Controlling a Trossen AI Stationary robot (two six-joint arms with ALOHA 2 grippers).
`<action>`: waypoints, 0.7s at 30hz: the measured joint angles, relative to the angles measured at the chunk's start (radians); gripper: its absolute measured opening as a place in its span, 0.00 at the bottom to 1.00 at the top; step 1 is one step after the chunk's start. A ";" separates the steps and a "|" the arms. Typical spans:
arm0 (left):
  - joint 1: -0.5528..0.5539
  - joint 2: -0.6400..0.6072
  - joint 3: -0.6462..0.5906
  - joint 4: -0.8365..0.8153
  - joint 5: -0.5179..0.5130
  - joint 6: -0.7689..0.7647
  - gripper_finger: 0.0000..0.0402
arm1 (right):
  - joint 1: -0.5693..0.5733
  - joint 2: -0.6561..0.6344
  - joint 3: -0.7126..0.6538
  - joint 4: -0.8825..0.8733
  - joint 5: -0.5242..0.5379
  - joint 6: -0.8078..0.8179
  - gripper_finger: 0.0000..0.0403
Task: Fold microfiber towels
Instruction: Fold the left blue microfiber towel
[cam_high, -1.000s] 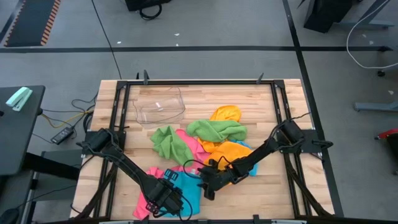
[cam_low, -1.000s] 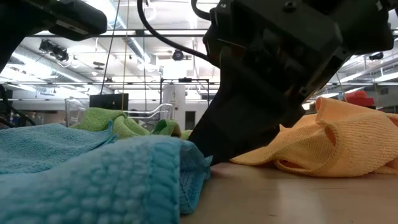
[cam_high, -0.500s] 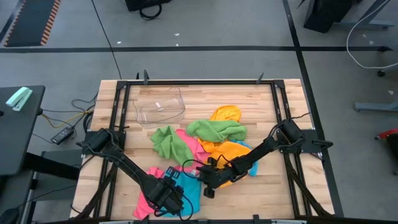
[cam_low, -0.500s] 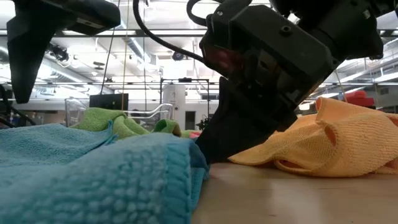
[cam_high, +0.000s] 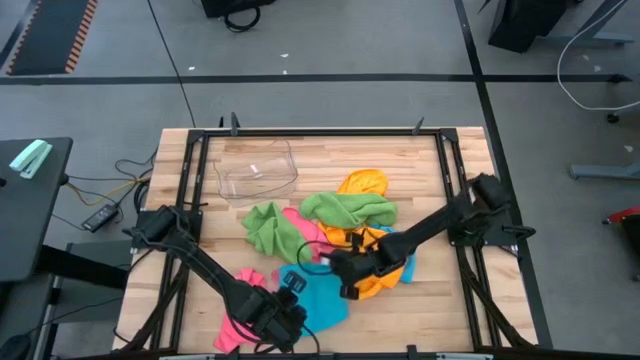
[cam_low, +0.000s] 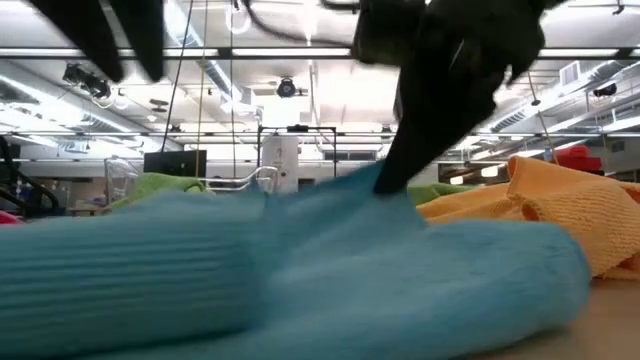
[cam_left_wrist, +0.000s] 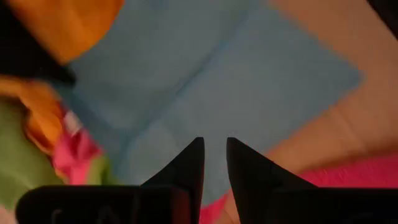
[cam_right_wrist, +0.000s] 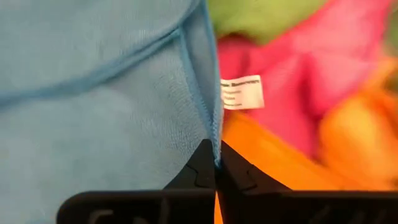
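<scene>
Now, towel: the blue towel (cam_high: 318, 296) lies at about 6 o'clock on the worktop (cam_high: 420, 170), partly spread, one part lifted.
Right gripper: the right gripper (cam_high: 343, 275) is pressed together on the blue towel's hemmed edge, seen pinched between its tips in the right wrist view (cam_right_wrist: 214, 163); it sits at the blue towel's 1 o'clock corner.
Left gripper: the left gripper (cam_high: 283, 318) hangs at the towel's 7 o'clock side; in its wrist view the fingers (cam_left_wrist: 186, 168) stand a narrow gap apart over blue cloth, and I cannot tell whether cloth lies between them.
Other towels: green towels (cam_high: 340, 208) at 12 o'clock of the blue one, orange towels (cam_high: 378, 245) at 2 o'clock touching it, a pink towel (cam_high: 233, 322) under its 8 o'clock side.
Tub: a clear tub (cam_high: 257, 172) stands at 11 o'clock, well apart.
Handling: judged light, limp and grippy-napped; it will sag and drag its neighbours rather than hold shape.
Hold: best taken at corners or along the stitched hem, two corners at once, so the edge stays straight for a fold.
</scene>
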 joint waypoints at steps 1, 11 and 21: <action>0.004 0.000 0.000 0.028 -0.002 0.036 0.19 | -0.004 -0.026 0.000 -0.015 0.000 -0.017 0.00; 0.111 0.000 -0.001 0.192 -0.004 0.056 0.20 | -0.066 -0.129 0.001 -0.113 -0.092 -0.071 0.00; 0.129 0.001 -0.149 0.265 0.017 0.046 0.17 | -0.100 -0.118 0.001 -0.123 -0.127 -0.081 0.00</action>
